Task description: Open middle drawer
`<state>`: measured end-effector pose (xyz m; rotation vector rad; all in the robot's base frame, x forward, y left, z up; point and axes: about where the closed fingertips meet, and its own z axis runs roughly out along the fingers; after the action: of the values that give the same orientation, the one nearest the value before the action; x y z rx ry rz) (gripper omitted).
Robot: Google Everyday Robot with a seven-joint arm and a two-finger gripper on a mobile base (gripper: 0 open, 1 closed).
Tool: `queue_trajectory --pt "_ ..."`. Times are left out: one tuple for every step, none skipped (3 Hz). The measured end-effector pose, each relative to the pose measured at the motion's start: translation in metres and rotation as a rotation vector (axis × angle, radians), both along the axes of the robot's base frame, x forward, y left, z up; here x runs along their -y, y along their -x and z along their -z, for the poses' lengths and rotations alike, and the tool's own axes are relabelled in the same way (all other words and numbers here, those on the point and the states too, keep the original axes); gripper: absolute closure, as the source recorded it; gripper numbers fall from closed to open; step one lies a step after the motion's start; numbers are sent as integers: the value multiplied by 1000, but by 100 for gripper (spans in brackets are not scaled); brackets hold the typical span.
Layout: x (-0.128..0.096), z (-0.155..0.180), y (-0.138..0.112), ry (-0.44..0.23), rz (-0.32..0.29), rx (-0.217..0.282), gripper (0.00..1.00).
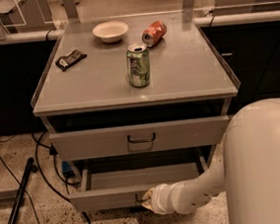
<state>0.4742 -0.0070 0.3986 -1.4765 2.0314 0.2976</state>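
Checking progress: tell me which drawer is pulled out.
The lower drawer, its inside showing and its front forward of the drawer above. The gripper is at its front's middle.

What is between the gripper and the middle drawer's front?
The drawer's handle. In the camera view the gripper sits right at the centre of the middle drawer front, with no other object between them.
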Motion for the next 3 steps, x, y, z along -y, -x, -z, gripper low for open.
queue_trajectory --pt "0 0 5 -9 -4 -8 100" --pt "0 0 9 -18 -8 -18 100" --pt "-6 1 20 -52 -34 -58 100"
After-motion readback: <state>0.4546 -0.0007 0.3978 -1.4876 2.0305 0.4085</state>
